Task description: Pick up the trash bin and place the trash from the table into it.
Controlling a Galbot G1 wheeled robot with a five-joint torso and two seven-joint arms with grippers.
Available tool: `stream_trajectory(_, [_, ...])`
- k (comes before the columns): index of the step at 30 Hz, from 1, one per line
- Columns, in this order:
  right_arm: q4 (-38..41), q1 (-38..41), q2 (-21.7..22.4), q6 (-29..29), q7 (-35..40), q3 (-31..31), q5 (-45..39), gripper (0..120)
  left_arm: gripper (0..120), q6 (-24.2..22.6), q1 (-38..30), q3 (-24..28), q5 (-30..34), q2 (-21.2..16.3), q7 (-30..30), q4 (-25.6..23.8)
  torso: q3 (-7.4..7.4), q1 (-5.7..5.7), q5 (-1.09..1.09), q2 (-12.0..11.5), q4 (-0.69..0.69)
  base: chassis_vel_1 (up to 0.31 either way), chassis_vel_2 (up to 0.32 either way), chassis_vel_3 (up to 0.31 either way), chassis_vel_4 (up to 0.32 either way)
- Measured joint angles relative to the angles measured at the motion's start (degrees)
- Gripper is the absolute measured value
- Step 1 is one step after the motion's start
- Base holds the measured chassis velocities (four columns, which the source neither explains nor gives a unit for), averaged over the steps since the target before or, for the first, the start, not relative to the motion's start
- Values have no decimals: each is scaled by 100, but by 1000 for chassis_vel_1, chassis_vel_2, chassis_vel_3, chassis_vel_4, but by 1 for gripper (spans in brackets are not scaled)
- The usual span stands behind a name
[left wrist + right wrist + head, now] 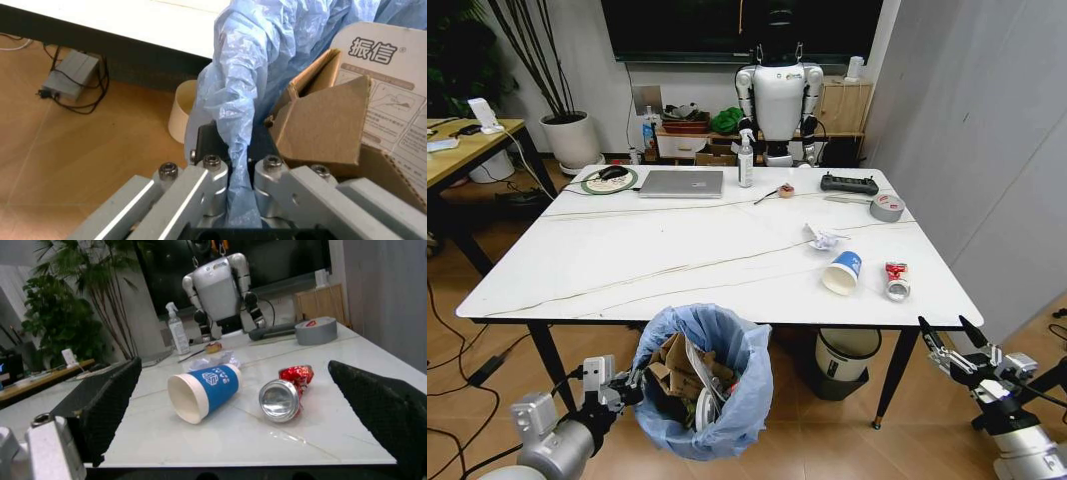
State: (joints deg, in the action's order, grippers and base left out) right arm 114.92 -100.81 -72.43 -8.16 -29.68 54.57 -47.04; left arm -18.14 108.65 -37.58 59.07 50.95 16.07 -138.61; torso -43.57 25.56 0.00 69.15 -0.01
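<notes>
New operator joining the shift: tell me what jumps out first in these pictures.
The trash bin, blue-lined and stuffed with cardboard, hangs at the table front edge, its liner pinched by the left gripper. On the table's right lie a tipped blue paper cup and a crushed can, with the open right gripper just below that corner.

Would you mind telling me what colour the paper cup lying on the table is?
The paper cup is blue with a white logo and white inside, clearest in the right wrist view.

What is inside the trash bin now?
The trash bin, gripped by the left hand, holds cardboard pieces and printed paper. Anything lower is covered.
</notes>
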Motion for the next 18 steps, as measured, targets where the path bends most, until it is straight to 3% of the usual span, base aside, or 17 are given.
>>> stream_trajectory(15, [-151,294,317,4,122,-236,45,100,0,-2,21,-32,-18,82,13,36,0,0,1,0,-1,-33,-31,31,29])
stream_trajectory(18, [-110,490,713,104,562,-481,-1,100,0,-2,98,-84,-56,132,17,31,0,0,-1,1,-1,0,0,0,0])
